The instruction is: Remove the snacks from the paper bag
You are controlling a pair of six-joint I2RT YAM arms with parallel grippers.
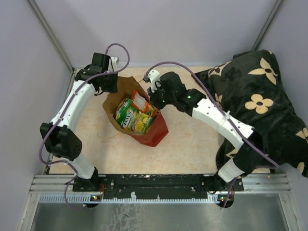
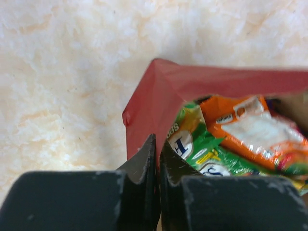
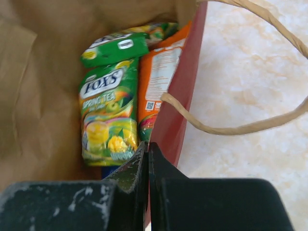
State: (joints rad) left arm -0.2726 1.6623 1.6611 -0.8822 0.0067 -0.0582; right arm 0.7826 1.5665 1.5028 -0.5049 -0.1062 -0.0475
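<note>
Both arms reach across the table to the open paper bag, each pinching its rim.

The left arm stretches to the bag's far-left edge, where the left gripper is clenched on the red wall. The right arm bends in from the right, and the right gripper is clamped tight on the opposite red wall, just beside a string handle. The bag sits mid-table with the snacks inside: a green packet lies against an orange packet, with others beneath. A black flowered pillow lies at the right.

pillow cut off at R edge, orange packet blurred, L wrist view
</note>
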